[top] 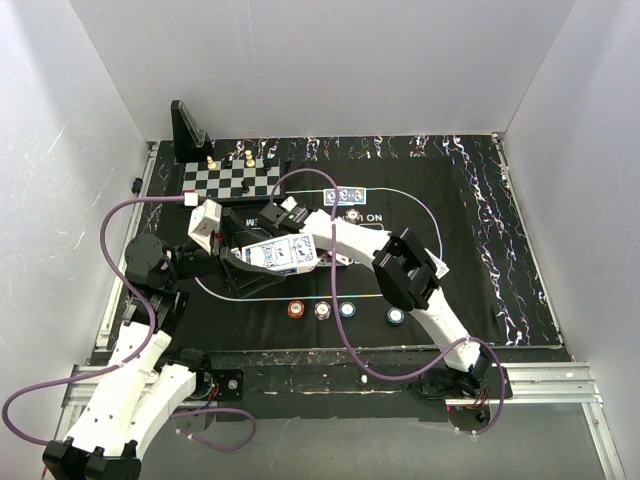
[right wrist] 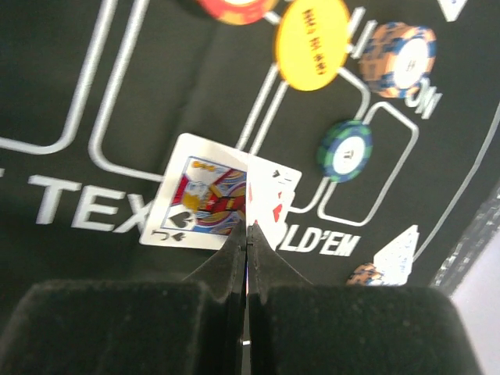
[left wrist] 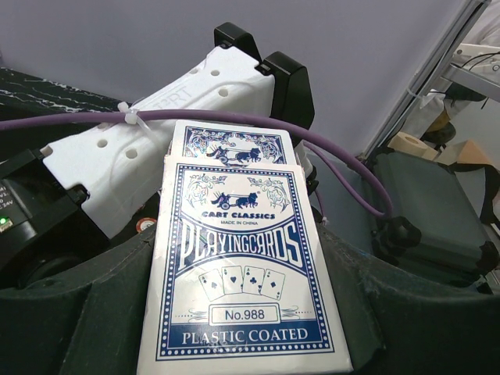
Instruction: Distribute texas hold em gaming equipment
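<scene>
My left gripper (top: pixel 250 260) grips a blue-and-white playing-card box (top: pixel 285 254), held above the black poker mat; in the left wrist view the box (left wrist: pixel 246 266) fills the space between the dark jaws, with a blue-backed card or flap (left wrist: pixel 230 146) sticking out of its top. My right gripper (right wrist: pixel 248 228) is shut, pinching a red card edge-on above a face-up jack of spades on the mat. Below it lie a yellow disc (right wrist: pixel 312 35), a teal-navy chip (right wrist: pixel 345 148) and an orange-and-white chip (right wrist: pixel 402 58). Orange (top: pixel 296 309), white-pink (top: pixel 322 309) and teal (top: pixel 347 309) chips sit in a row.
A chessboard (top: pixel 232 180) with pieces stands at the back left beside a black stand (top: pixel 187 130). Blue-backed cards (top: pixel 345 195) lie at the mat's far side. Another teal chip (top: pixel 396 316) lies near the front. A purple cable (top: pixel 340 330) loops over the mat. White walls enclose the table.
</scene>
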Controlling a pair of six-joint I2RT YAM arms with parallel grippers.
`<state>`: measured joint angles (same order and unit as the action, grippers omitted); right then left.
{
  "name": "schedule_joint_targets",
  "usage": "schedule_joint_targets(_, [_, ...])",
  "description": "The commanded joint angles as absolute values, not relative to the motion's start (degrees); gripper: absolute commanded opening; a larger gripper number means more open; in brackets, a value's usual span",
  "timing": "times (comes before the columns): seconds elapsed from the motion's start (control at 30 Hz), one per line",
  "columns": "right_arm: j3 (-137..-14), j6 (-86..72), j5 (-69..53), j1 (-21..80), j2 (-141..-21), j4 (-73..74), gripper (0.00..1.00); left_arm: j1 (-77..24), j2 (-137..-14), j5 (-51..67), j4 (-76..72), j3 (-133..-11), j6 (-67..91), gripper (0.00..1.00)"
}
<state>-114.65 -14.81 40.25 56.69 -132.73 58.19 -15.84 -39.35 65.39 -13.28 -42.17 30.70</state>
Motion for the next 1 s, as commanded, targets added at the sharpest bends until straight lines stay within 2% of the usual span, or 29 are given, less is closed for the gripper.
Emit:
schedule_joint_targets(0.0, [-115.93, -19.68, 34.03, 57.66, -135.0, 57.56, 0.01, -15.47, -39.64, 64.42, -14.5, -44.3, 31.46, 0.0])
schedule_joint_targets(0.07, [-115.58, -21.0, 30.61, 57.66, -135.0, 57.31, 0.02, -15.56, -39.55, 64.34, -14.33, -44.38, 31.29, 0.0])
schedule_joint_targets(0.1, [-114.97, -21.53, 28.93, 57.57, -134.65, 56.61, 0.06, -15.47, -39.64, 64.42, -14.07, -44.38, 31.03, 0.0])
schedule_joint_targets(0.17, [-112.16, -22.41, 25.77, 57.57, -133.34, 53.28, 0.14, -15.47, -39.46, 64.51, -13.8, -44.21, 31.03, 0.0])
schedule_joint_targets(0.3, [-107.85, -23.9, 21.72, 57.48, -130.87, 49.31, 0.39, -15.56, -39.11, 64.42, -13.54, -44.3, 30.85, 0.0])
schedule_joint_targets(0.47, [-104.68, -24.43, 19.17, 56.95, -127.8, 46.41, 0.57, -15.56, -39.11, 64.51, -13.36, -44.38, 30.85, 0.0])
schedule_joint_targets(0.67, [-100.91, -25.49, 13.11, 56.87, -125.07, 43.42, 0.68, -15.47, -38.85, 64.42, -12.66, -44.74, 29.88, 0.0])
schedule_joint_targets(0.97, [-93.96, -29.44, 4.84, 53.01, -112.43, 40.17, 0.76, -15.56, -39.55, 64.77, -13.01, -44.91, 29.44, 0.0])
